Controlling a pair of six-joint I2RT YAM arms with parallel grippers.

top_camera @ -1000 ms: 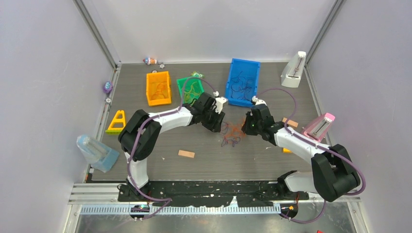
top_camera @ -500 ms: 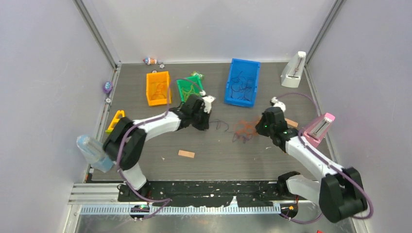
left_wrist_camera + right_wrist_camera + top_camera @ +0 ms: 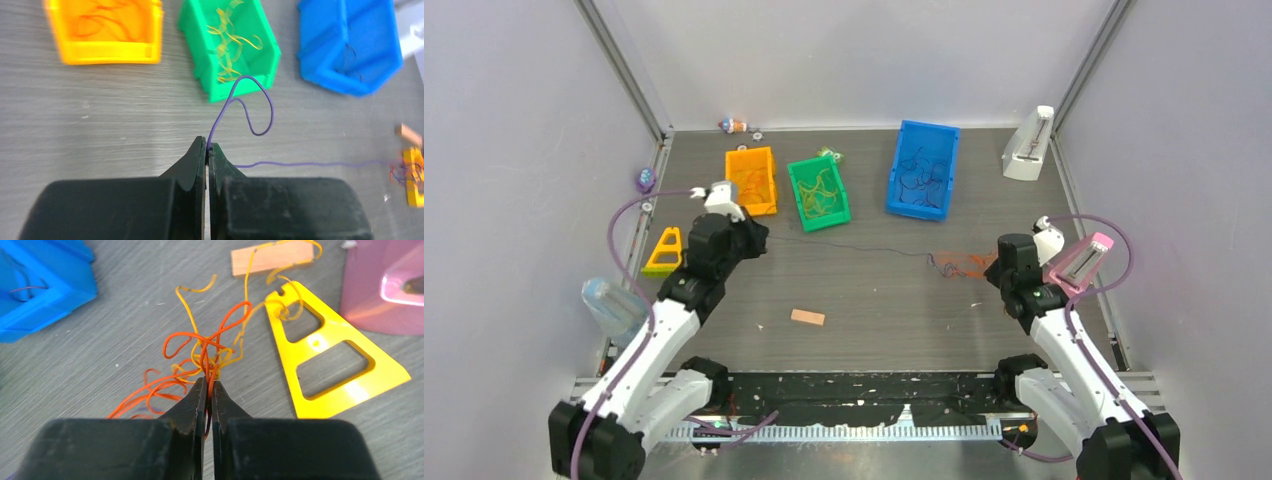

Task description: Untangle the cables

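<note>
Clamped the purple cable (image 3: pixel 310 163) in the left jaws, shut tight on it, near the left edge of the table (image 3: pixel 874 320). Pinched the orange and yellow tangle (image 3: pixel 206 362) in the right jaws, also fully closed, close to the right edge. Held far apart, probably to stretch the purple cable across the table and draw it free of the tangle.
</note>
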